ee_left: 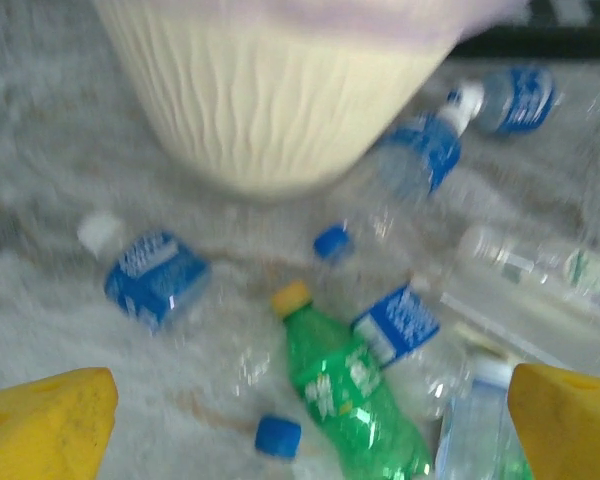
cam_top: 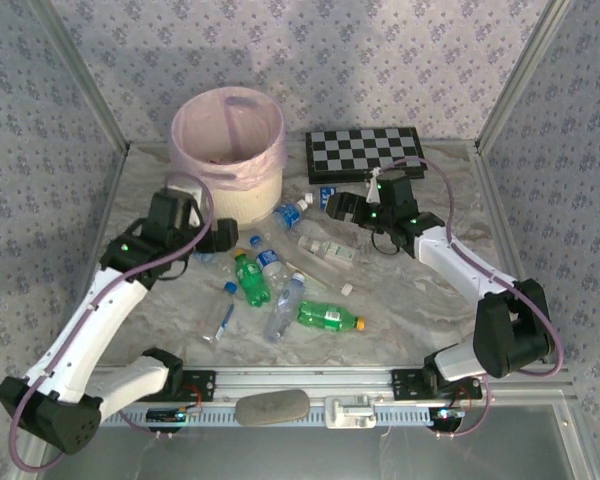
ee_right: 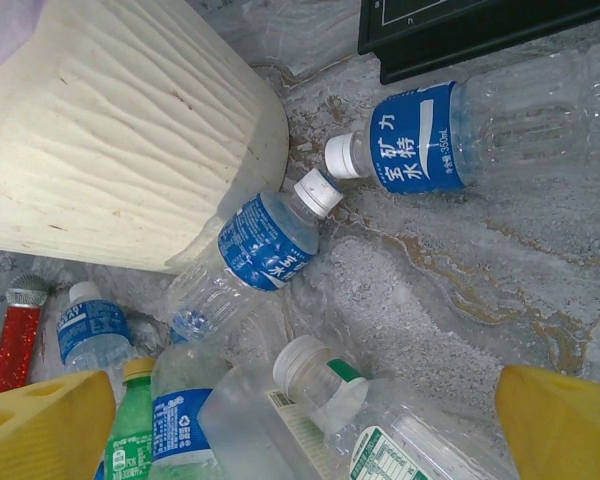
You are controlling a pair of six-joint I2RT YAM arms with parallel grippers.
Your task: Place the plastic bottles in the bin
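The cream bin (cam_top: 252,196) with its pink liner stands at the back left. Plastic bottles lie scattered in front of it: a green one (cam_top: 250,279), another green one with an orange cap (cam_top: 330,317), and several clear blue-labelled ones such as (cam_top: 291,212). My left gripper (cam_top: 218,236) hangs open by the bin's base, above a yellow-capped green bottle (ee_left: 355,385) and a blue-capped clear bottle (ee_left: 278,437). My right gripper (cam_top: 336,207) is open over a clear bottle with a green-and-white label (ee_right: 380,440); two blue-labelled bottles (ee_right: 265,245) (ee_right: 450,135) lie beyond.
A folded chessboard (cam_top: 365,152) lies at the back right, next to the bin. A red stick with a silver end (ee_right: 15,335) lies by the bin wall (ee_right: 130,130). A grey oblong object (cam_top: 271,406) rests on the front rail. Patterned walls enclose the table.
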